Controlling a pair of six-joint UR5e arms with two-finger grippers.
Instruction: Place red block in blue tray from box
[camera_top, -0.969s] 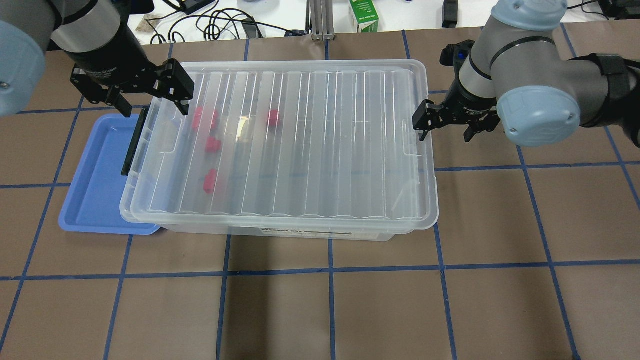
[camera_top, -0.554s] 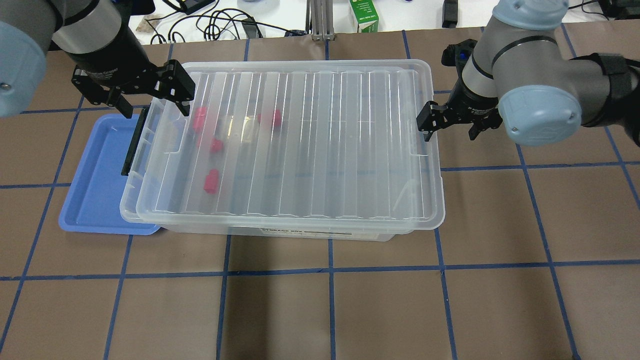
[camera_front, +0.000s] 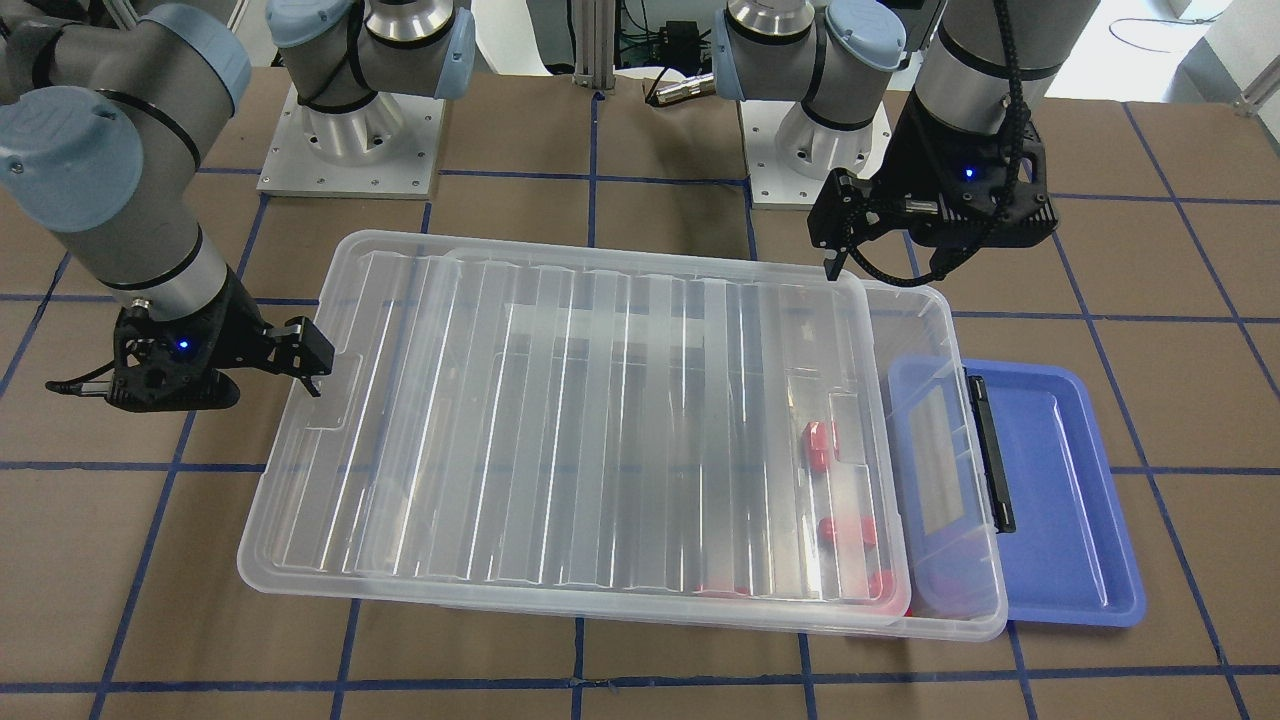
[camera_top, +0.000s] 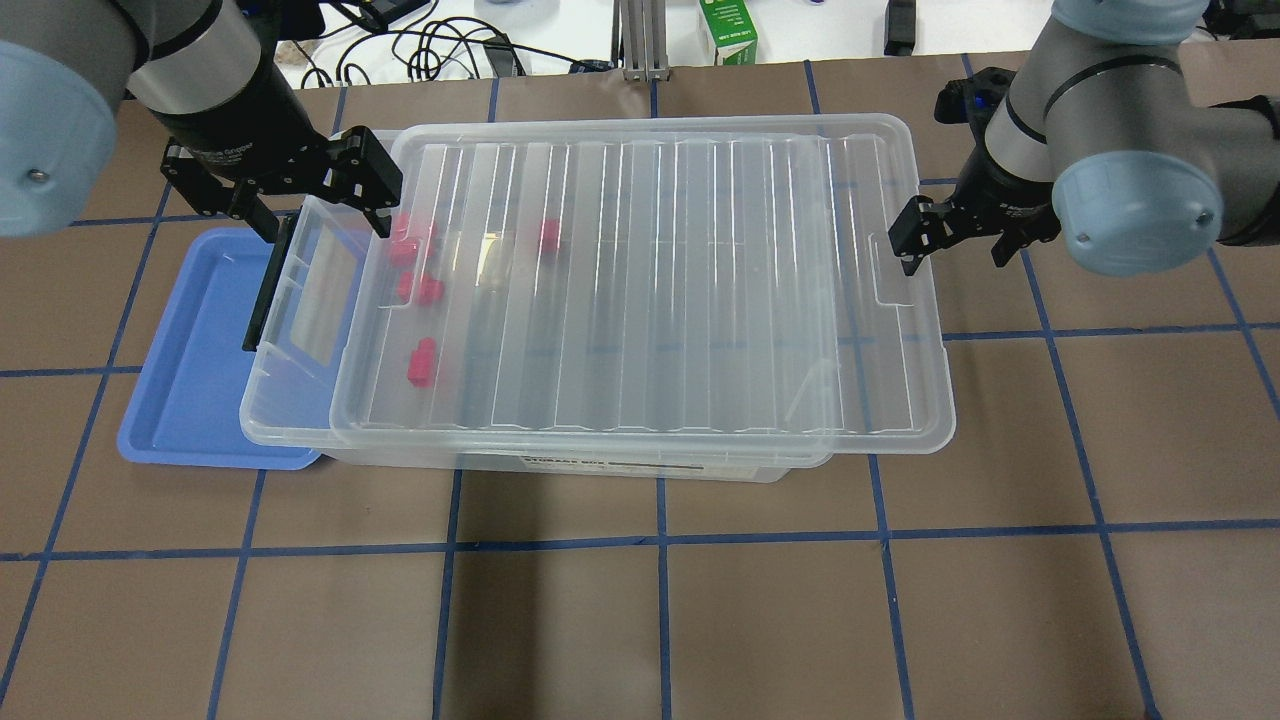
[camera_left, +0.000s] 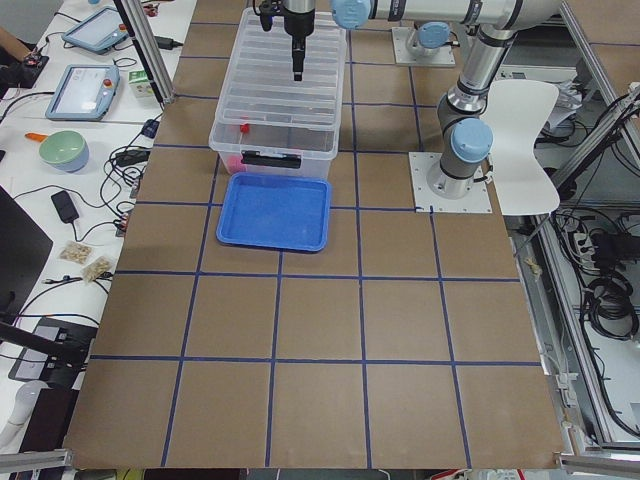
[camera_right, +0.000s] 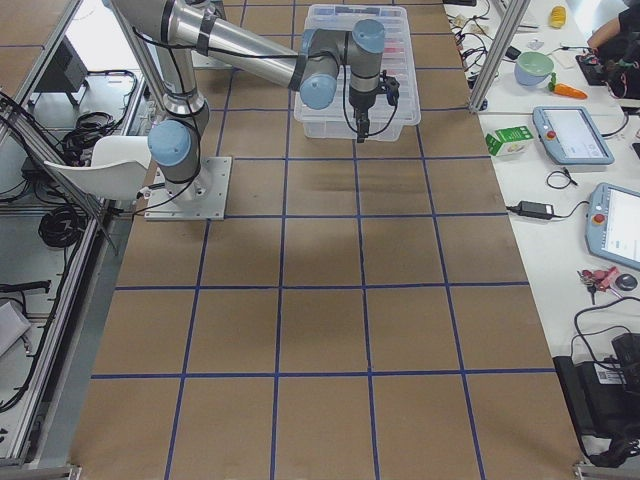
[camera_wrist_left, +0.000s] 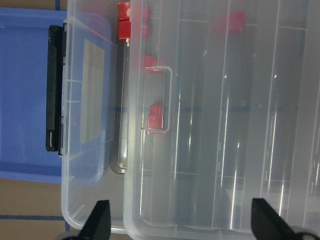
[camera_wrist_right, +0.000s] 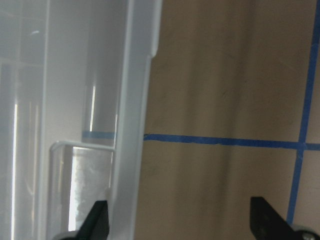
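Overhead exterior: left gripper (camera_top: 312, 205) spread wide astride the lid's (camera_top: 650, 280) left edge, clasping nothing; right gripper (camera_top: 952, 243) equally spread, one finger at the lid's right edge. Lid sits offset toward the right arm, baring a strip of the box (camera_top: 262, 395) beside its black latch (camera_top: 265, 290). Red blocks (camera_top: 421, 362) lie inside the box near that end, under the lid. Box's latch end overlaps the blue tray's (camera_top: 190, 350) edge.
Front-facing: tray blue shows through the bared box end.
Left wrist: fingertips (camera_wrist_left: 97, 222) wide apart, lid edge between them, red blocks below the lid.
Right wrist: lid rim beside one of that gripper's fingertips; brown table (camera_wrist_right: 225, 90) fills the gap.
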